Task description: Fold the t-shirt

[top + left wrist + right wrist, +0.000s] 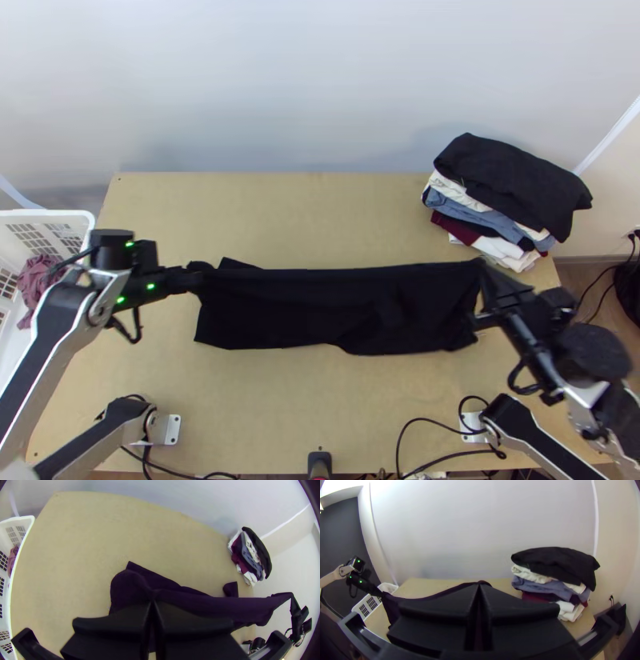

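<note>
A black t-shirt (320, 308) hangs as a long band between both grippers across the middle of the table. At its left end my left gripper (196, 280) is shut on the cloth's upper corner. The right gripper (484, 280) holds the opposite upper corner. In the left wrist view the shirt (206, 605) looks dark purple and runs out from the closed gripper (152, 605). The right wrist view has its gripper (479, 588) closed on the shirt's edge, with the shirt (436, 595) stretching toward the other arm.
A stack of folded clothes (496, 204), a black piece on top, stands at the table's back right. A white basket (76, 216) with a mauve cloth (38, 284) inside is beside the table's left edge. Bare tabletop (280, 216) lies behind the shirt.
</note>
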Controlling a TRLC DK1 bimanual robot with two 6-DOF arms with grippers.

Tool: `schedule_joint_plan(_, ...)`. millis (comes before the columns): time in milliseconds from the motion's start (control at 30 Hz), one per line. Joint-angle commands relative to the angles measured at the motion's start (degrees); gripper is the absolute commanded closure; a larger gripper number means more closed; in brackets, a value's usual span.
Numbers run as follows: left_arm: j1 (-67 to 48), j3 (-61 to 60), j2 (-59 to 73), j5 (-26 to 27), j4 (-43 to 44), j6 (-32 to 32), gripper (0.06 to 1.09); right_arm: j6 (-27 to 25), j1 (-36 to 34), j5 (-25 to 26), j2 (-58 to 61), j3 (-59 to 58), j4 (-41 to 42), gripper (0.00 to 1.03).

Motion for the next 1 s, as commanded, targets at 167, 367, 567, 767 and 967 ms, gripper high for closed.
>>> schedule_joint_plan(167, 0.2, 2.5, 18.4, -1.8, 11.0, -0.4, 1.05, 7.2, -0.6, 0.6, 6.5, -3.2, 6.4, 1.0)
schedule_joint_plan(367, -1.6, 11.0, 33.2, -2.4, 15.4, -2.5, 1.05, 11.4, -2.4, -1.5, 11.6, -2.4, 7.5, 1.0)
schedule_joint_plan(567, -2.0, 20.7, 44.8, -2.8, 17.9, -4.3, 0.98, 13.9, -3.0, -2.6, 14.0, -2.3, 8.1, 1.0)
schedule_joint_plan(767, -4.9, 29.1, 51.4, -2.8, 16.0, -3.8, 0.59, 15.0, -3.6, -3.5, 16.1, -2.1, 8.3, 1.0)
schedule_joint_plan(967, -5.6, 32.6, 48.5, -2.7, 12.1, -2.8, 0.29, 15.0, -3.6, -3.5, 16.6, -2.1, 8.4, 1.0)
